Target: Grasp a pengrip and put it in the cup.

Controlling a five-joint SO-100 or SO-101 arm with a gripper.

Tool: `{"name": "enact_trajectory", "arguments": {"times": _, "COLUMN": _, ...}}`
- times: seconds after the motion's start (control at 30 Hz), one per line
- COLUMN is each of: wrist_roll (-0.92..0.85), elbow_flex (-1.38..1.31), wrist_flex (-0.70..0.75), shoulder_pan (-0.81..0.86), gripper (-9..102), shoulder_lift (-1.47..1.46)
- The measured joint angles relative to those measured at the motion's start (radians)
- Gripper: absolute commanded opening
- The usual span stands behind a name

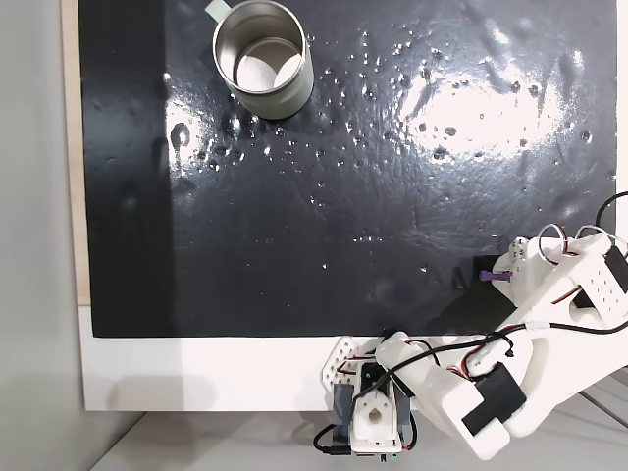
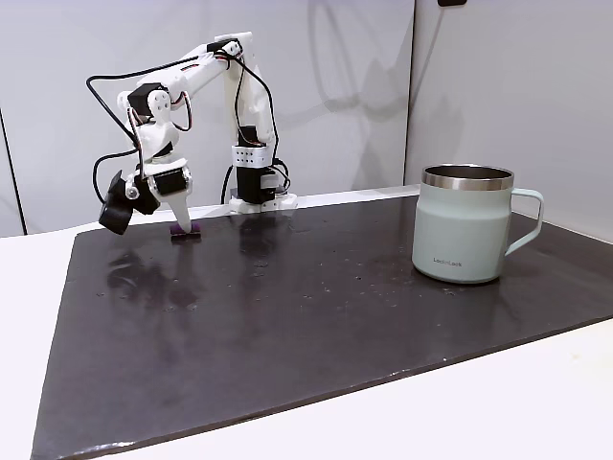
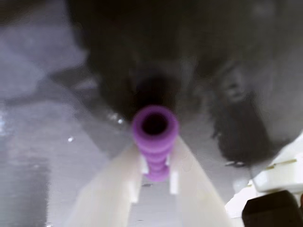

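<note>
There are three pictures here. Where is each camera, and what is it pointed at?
A fixed view: above, looking straight down on the black mat; white arm at bottom right, tool on the tiny purple ribbed rubber pengrip.
Another fixed view: low at the table's edge, looking across; whole arm at far left, pale grey metal cup with side handle at right.
Wrist view: rides on the arm, looking along the white fingers closed on the pengrip.
Both fixed views share cup, mat, arm and pengrip.
</note>
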Motion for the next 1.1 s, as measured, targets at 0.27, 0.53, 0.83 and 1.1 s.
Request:
{"name": "enact_trajectory", "arguments": {"times": 0.27, "wrist_roll": 0.129, "elbow_flex": -0.249, "wrist_flex": 0.193, "shoulder_pan": -0.058, "gripper": 0, "shoulder_lift": 0.025}}
{"name": "enact_trajectory", "arguments": {"times": 0.53, "wrist_roll": 0.258, "elbow_flex": -0.440, "wrist_flex": 0.342, "shoulder_pan": -0.170, "gripper": 0, "shoulder_lift": 0.176}}
{"name": "enact_trajectory", "arguments": {"times": 0.83, "wrist_roll": 0.390, "elbow_flex": -0.463, "wrist_flex": 0.344, "shoulder_pan": -0.373, "gripper": 0, "shoulder_lift": 0.414}}
{"name": "enact_trajectory", "arguments": {"times": 1.1, "wrist_roll": 0.621, "elbow_flex": -0.643, "wrist_flex": 0.344, "shoulder_pan": -0.643, "gripper": 0, "shoulder_lift": 0.368}}
